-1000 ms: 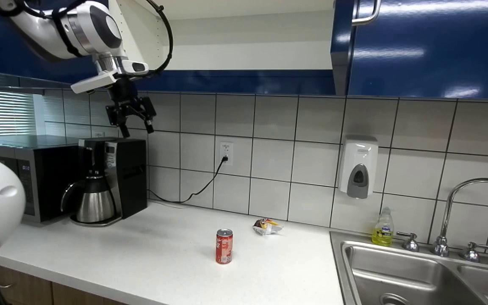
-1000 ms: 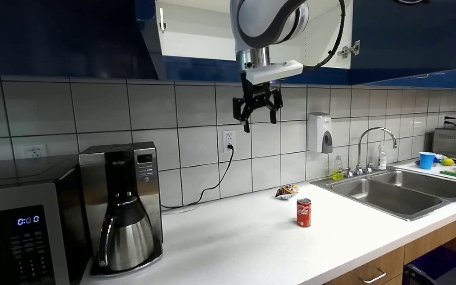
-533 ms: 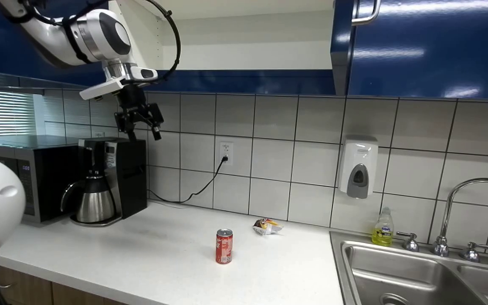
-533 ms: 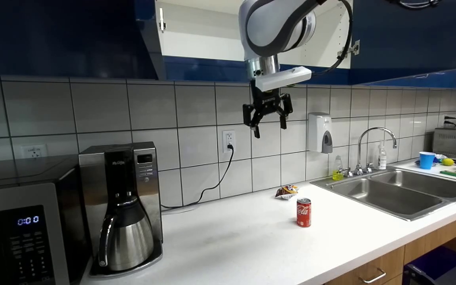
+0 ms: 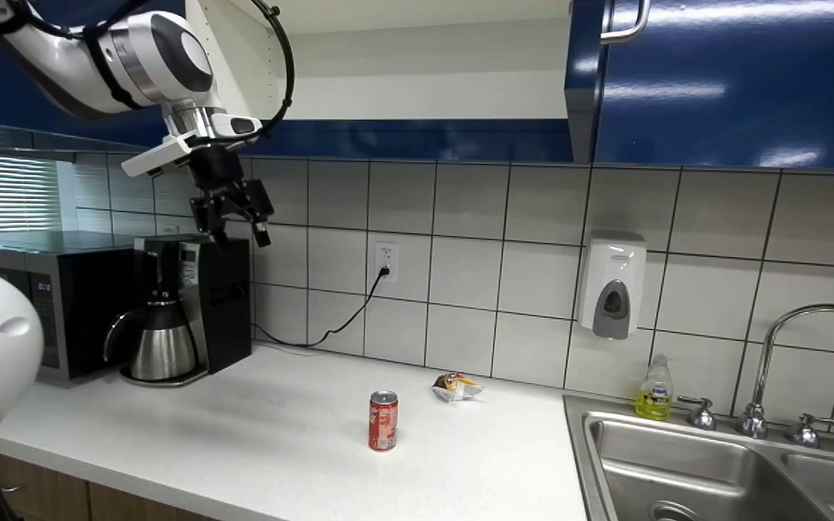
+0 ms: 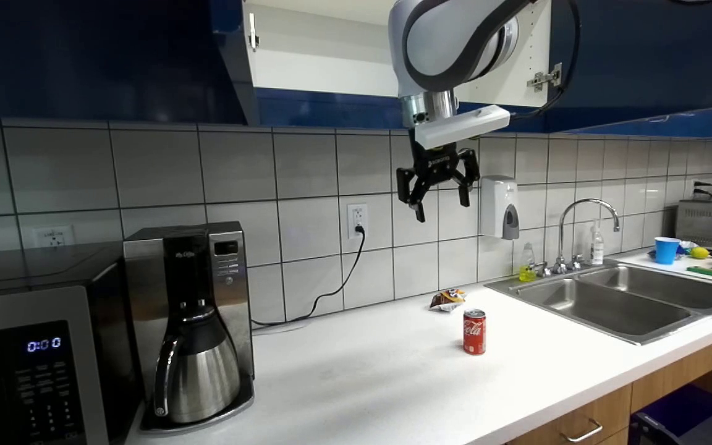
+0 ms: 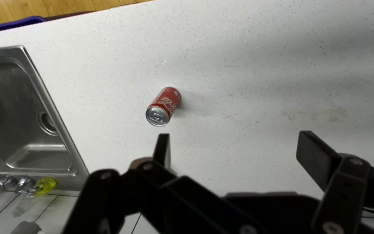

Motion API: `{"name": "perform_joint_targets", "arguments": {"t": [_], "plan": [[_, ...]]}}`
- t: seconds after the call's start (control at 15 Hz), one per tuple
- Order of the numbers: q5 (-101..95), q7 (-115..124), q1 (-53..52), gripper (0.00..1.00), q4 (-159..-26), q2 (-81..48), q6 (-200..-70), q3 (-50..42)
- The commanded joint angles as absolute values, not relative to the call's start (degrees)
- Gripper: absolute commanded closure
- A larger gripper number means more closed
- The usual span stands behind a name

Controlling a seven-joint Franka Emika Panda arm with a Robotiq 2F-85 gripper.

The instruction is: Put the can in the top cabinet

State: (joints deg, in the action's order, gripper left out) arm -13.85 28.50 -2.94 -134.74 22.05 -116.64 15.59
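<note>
The can, red with a silvery top, stands upright on the white counter in both exterior views [image 5: 383, 421] [image 6: 474, 332]. It also shows in the wrist view [image 7: 166, 104], just beyond the left-hand fingertip. The top cabinet is open, its pale interior showing in both exterior views [image 5: 424, 94] [image 6: 325, 68]. My gripper [image 5: 240, 236] [image 6: 442, 206] hangs pointing down, well above the counter and below the cabinet's lower edge. It is open, with nothing between its fingers in the wrist view [image 7: 234, 139]. It is apart from the can.
A coffee maker [image 5: 225, 304] and a microwave [image 6: 34, 364] stand on the counter. A crumpled snack wrapper [image 6: 447, 300] lies behind the can. The sink [image 5: 670, 449] is set beside them. A soap dispenser [image 6: 499, 207] is on the tiled wall. An opened blue door [image 6: 634, 62] borders the cabinet.
My gripper has moved right and somewhat lower in an exterior view, staying open. In both exterior views the can has not moved.
</note>
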Motion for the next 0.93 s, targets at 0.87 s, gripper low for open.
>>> {"name": "perform_joint_targets", "arguments": {"t": [0.87], "plan": [[-29.2, 35.09, 8.38, 0.0, -154.88, 17.29, -137.04, 8.55]]}}
